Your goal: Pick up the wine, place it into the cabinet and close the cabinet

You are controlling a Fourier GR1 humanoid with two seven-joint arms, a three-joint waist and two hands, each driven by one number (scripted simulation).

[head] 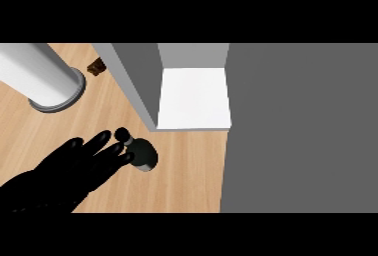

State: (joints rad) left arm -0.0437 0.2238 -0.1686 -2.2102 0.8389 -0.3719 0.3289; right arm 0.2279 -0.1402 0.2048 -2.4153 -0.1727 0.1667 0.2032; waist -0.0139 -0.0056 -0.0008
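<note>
Wine (142,154) stood on the desk (184,180) just before the open cabinet (193,97), my left hand (74,170) released, fingers straight beside it. A sideways nudge could have toppled it, I judged.

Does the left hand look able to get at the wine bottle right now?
Probably yes: the left hand sits right beside the wine bottle, fingers outstretched toward it, nothing between them.
</note>
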